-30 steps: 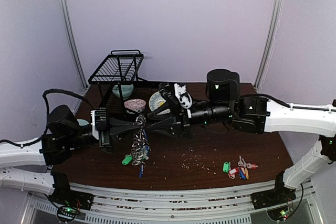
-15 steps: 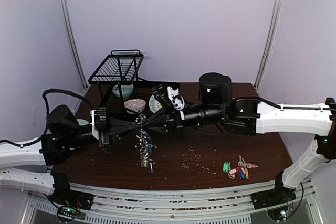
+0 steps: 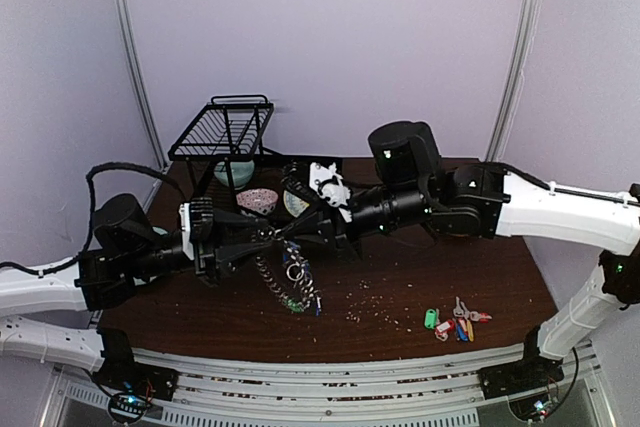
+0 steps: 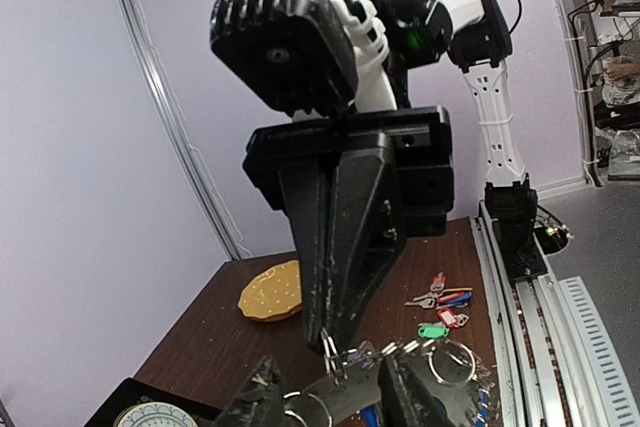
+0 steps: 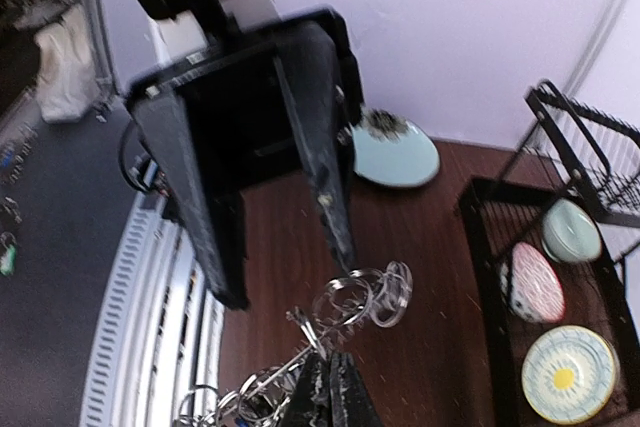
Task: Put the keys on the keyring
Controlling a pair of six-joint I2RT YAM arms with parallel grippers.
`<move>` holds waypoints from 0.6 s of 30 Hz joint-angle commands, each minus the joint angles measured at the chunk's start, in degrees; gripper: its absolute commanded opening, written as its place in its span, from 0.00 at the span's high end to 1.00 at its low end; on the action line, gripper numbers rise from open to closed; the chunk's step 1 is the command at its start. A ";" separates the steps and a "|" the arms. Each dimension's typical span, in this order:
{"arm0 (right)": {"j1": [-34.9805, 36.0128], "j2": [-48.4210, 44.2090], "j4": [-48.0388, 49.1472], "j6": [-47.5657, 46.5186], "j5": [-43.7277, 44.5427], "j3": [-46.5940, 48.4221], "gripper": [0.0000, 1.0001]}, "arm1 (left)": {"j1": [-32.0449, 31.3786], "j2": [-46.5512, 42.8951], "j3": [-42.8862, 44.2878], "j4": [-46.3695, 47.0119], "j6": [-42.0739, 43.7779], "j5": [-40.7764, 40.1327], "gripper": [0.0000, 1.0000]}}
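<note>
The keyring (image 3: 290,272), a chain of silver rings, hangs above the desk (image 3: 400,297) between both arms. The left end effector (image 3: 262,240) is open near its top; the right end effector (image 3: 288,240), pressed together, grips it. Loose tagged keys (image 3: 455,322) lie well apart at the desk's right.

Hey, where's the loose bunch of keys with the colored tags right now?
In the top view, the keys lie on the table at the near right, apart from both grippers.
</note>
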 commanded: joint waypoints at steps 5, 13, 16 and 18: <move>5.25 4.36 -34.09 -12.51 26.13 19.46 1.00 | 0.20 5.63 8.49 -11.08 3.14 0.17 0.67; 9.58 8.63 -36.77 -14.92 32.24 26.66 1.00 | 0.19 6.74 8.18 -8.38 1.46 1.80 0.72; 9.90 9.33 -36.22 -14.54 32.33 27.42 1.00 | 0.16 6.77 7.56 -7.23 0.94 3.50 0.73; 10.01 9.49 -35.34 -14.30 32.45 27.52 1.00 | 0.13 7.22 7.61 -7.25 0.56 3.65 0.73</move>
